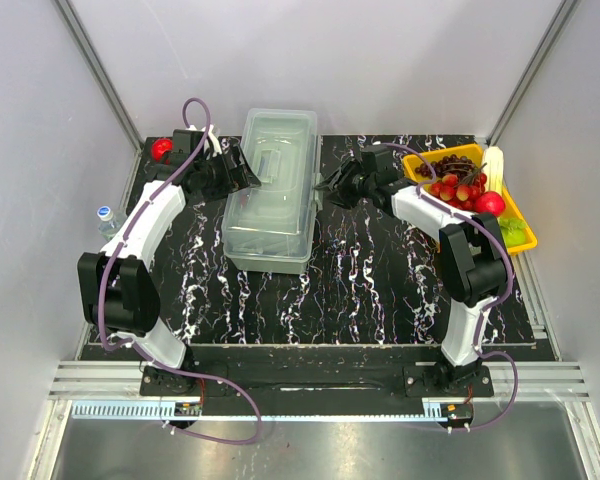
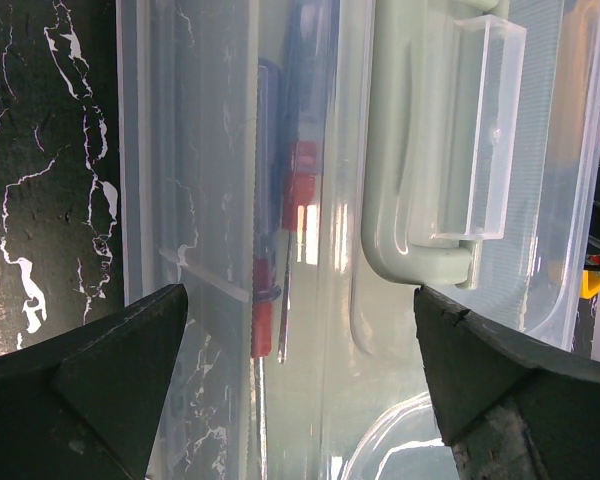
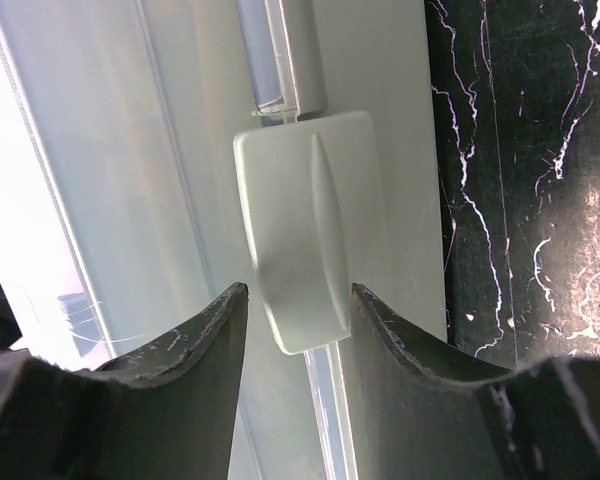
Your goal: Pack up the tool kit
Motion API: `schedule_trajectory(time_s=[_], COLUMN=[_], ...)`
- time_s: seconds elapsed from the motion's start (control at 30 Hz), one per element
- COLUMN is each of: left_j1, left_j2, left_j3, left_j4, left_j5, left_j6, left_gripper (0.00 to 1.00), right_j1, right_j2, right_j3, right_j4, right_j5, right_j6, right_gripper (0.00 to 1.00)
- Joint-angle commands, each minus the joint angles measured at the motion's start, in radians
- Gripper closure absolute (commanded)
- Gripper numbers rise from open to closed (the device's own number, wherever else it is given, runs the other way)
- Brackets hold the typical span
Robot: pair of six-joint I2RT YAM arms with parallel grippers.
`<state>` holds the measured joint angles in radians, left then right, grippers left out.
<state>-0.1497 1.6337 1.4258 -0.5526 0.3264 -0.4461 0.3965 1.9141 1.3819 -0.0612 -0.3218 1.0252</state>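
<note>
The tool kit is a translucent pale grey-green box lying shut on the black marbled table. In the left wrist view its lid handle shows, and a red-handled tool is visible through the plastic. My left gripper hangs over the box's left side, open wide with nothing between its fingers. My right gripper is at the box's right side. Its jaws stand close on either side of the latch, with a thin gap on the left.
A yellow tray of fruit stands at the back right, just behind my right arm. A red object sits at the back left corner. A small water bottle lies off the table's left edge. Walls close in three sides.
</note>
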Motion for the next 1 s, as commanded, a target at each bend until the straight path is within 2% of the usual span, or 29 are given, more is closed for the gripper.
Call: schedule_trajectory(time_s=[0.0,0.27,0.5,0.6,0.7,0.97], left_j1=[-0.004,-0.004,-0.004,-0.004,-0.004,-0.004], left_j2=[0.077,0.080,0.078,0.080,0.081,0.081], left_j3=[-0.061,-0.061,-0.061,-0.062,-0.059,-0.062], left_j4=[-0.093,-0.093,-0.095,-0.093,-0.093,-0.096], left_j5=[-0.113,-0.115,-0.119,-0.121,-0.119,-0.122], left_j6=[0.043,0.044,0.046,0.046,0.046,0.049], left_gripper=[0.03,0.04,0.04,0.03,0.04,0.04], right_j1=[0.041,0.041,0.041,0.041,0.041,0.025], right_j2=[-0.061,-0.067,-0.087,-0.092,-0.079,-0.043], right_j3=[0.045,0.031,-0.003,0.014,0.003,-0.040], right_j4=[-0.012,0.052,0.182,0.123,0.037,0.052], right_j5=[0.004,-0.020,-0.060,-0.028,0.039,0.060], right_j6=[-0.019,0.015,0.044,0.012,-0.017,-0.054], right_gripper=[0.49,0.52,0.53,0.53,0.48,0.33])
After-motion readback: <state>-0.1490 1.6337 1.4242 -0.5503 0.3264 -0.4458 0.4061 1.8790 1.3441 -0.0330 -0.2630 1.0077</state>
